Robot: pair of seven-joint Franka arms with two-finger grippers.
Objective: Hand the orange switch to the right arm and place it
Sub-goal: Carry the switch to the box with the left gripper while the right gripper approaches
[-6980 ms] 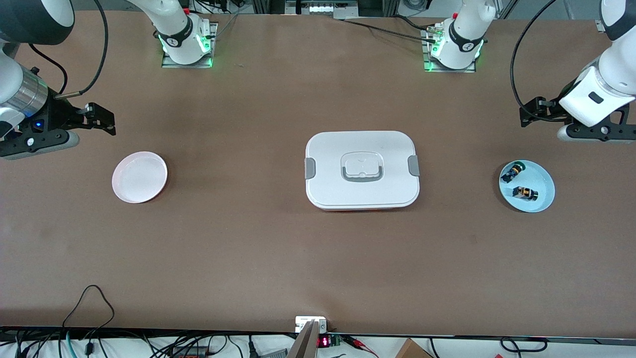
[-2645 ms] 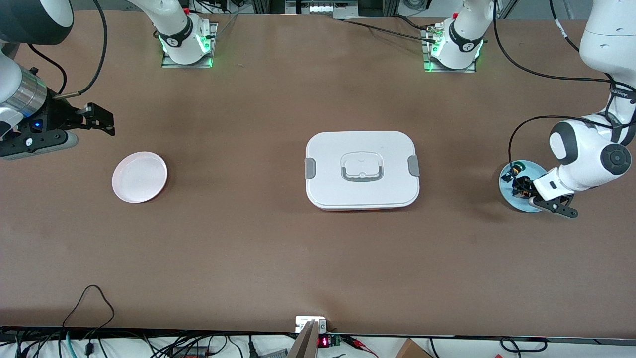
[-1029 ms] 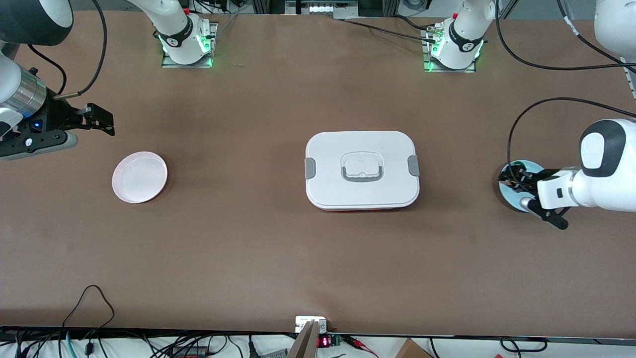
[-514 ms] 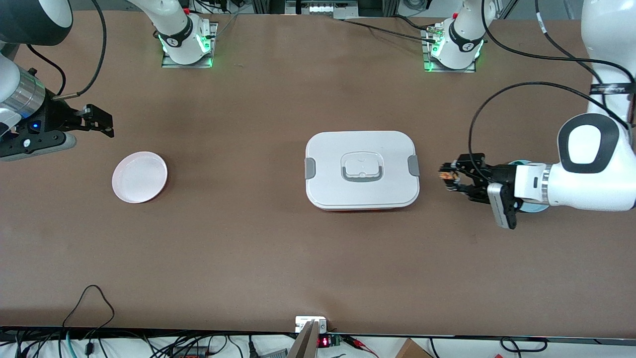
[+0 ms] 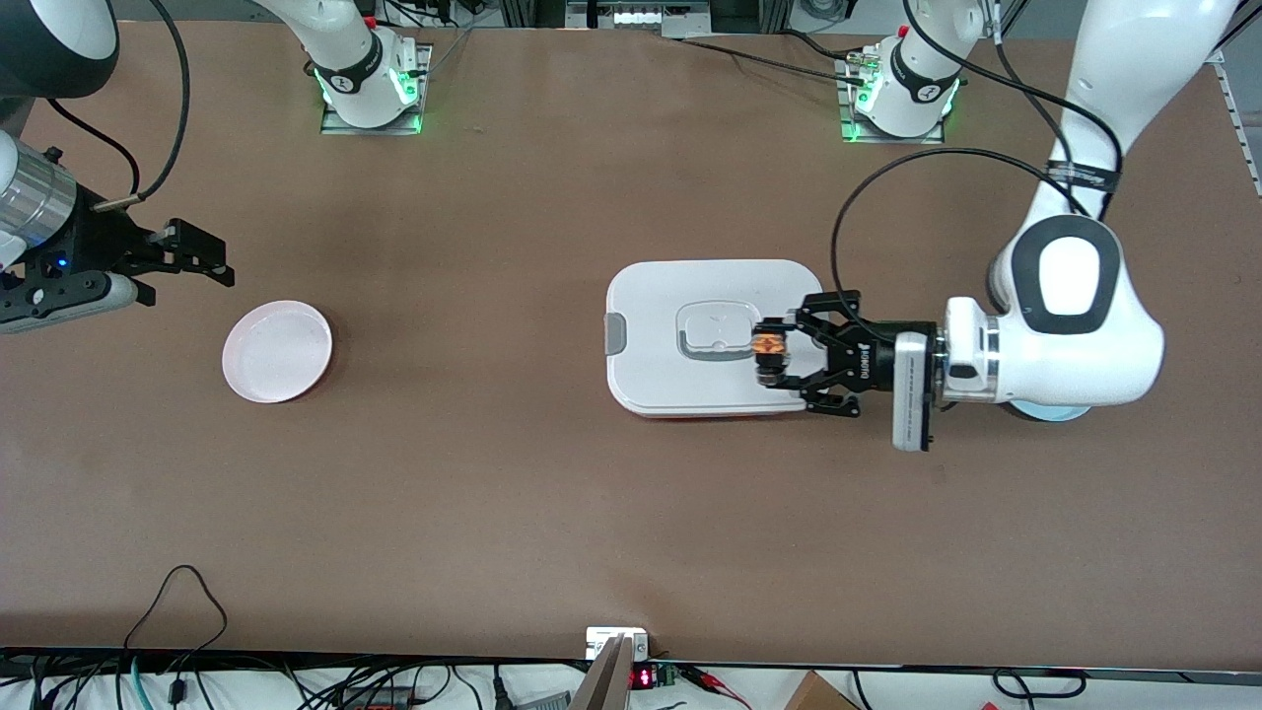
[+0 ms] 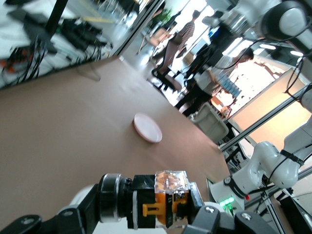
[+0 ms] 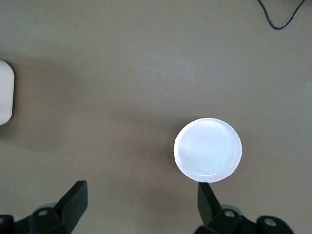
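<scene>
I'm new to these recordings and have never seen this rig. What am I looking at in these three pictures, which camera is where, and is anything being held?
Two robot arms are bolted to a brown table. The big picture comes from a high camera facing them; the other two come from cameras on each arm's wrist.

On the table lie a white lidded box in the middle, a pink plate toward the right arm's end, and a blue plate, mostly hidden under the left arm.

The left gripper is over the box, shut on the orange switch; its wrist view shows the switch close up. The right gripper waits open near the pink plate, which its own camera sees from above.
</scene>
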